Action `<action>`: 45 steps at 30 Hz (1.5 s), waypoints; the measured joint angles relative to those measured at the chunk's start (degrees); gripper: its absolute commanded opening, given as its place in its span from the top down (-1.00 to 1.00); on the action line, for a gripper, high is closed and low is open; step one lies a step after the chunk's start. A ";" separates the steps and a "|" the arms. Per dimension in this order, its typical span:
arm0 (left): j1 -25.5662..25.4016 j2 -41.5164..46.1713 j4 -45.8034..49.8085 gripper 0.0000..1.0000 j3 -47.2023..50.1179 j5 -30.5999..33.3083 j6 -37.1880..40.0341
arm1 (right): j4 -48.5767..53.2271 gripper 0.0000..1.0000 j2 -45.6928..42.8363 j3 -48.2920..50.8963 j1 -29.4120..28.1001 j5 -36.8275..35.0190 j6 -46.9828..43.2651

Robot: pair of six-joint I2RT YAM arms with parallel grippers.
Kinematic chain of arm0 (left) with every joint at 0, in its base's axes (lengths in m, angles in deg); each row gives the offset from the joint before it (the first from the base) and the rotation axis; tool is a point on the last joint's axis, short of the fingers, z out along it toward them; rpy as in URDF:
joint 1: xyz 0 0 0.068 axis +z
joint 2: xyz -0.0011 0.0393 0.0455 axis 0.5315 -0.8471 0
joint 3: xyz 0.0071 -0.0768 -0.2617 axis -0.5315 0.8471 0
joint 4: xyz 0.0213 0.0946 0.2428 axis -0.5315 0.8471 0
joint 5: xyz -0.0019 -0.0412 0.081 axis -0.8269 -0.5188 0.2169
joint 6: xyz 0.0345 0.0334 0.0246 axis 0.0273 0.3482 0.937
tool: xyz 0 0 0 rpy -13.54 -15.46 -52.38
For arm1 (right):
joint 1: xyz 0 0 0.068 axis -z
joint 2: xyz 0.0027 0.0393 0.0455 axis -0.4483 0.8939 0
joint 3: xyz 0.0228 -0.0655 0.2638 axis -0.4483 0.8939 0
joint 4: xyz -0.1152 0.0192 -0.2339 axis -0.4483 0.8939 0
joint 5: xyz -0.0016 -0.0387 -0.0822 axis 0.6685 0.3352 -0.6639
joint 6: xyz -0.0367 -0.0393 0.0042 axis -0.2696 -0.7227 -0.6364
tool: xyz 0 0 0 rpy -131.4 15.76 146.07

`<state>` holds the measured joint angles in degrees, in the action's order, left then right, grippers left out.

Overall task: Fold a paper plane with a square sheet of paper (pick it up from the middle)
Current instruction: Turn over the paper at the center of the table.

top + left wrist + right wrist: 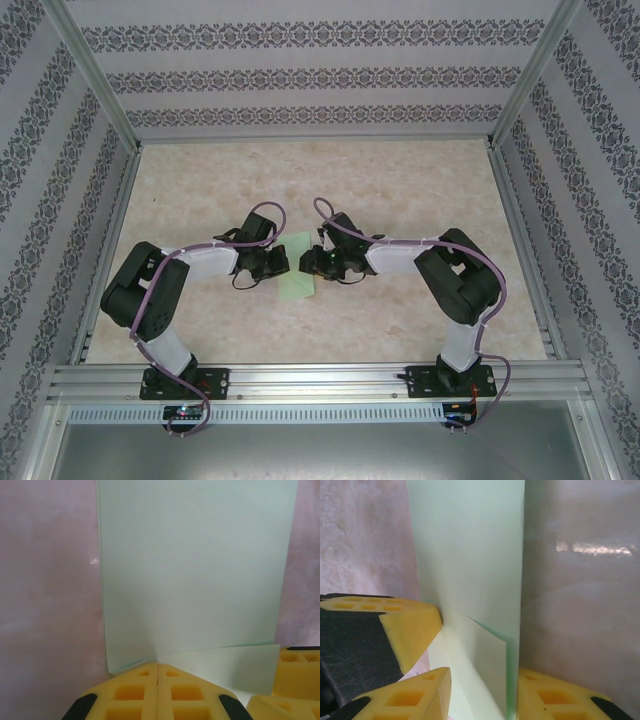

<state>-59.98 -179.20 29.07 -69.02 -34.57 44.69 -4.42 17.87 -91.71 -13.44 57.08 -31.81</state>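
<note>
1. Location: the square sheet of paper [200, 570] lies on the table [400, 190] with a flap raised, mid-table, between the two arms' heads; the outline reads as a narrow oblong, and a second layer shows along one long edge, so I judge it is doubled over once.
2. Left gripper [158, 675]: jaws fully closed, pad to pad; the tips sit at the sheet's near edge, where a crease starts; whether paper is nipped between them I cannot tell.
3. Right gripper [480, 690]: jaws partly apart, one finger [415, 695] on each side of a raised flap; the flap stands between them and no firm pinch is visible.
4. Handling, as judged: very light; thin and limp, it bends under its own lift; smooth on a glossy top, so it is likely to slide if pushed from one side only; it creases for good, so a stray pinch leaves a mark.
5. Where to hold: at an edge or a lifted flap, never the flat face; one pincer should pin the sheet near the crease while the other takes the loose flap close to the fold line; keep pressure light.
6. Count: one sheet, green; two arms; two grippers, both at the sheet, just beside each other.
</note>
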 measured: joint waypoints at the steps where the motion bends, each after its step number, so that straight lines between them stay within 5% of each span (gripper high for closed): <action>1: 0.00 0.00 0.00 0.87 0.00 -0.02 -0.02 | -0.52 0.31 0.00 0.50 0.09 0.22 0.15; 11: 0.00 0.24 0.00 0.85 0.00 0.00 -0.07 | -7.67 0.39 0.00 4.35 0.79 3.43 1.95; 27: 0.00 7.89 2.80 0.73 0.00 4.42 -1.22 | -10.12 0.87 -1.25 5.14 1.20 5.29 3.15; 39: 0.00 24.26 7.69 0.67 0.61 19.02 -5.11 | 15.39 0.92 -19.12 -0.90 1.20 -7.98 -5.84; 45: 0.00 32.87 10.36 0.40 4.26 28.59 -7.15 | 32.02 0.96 -24.41 -5.33 1.18 -21.59 -10.01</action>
<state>-59.98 -146.33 39.43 -64.75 -5.98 37.55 27.60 -6.54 -97.04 -12.26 35.49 -41.82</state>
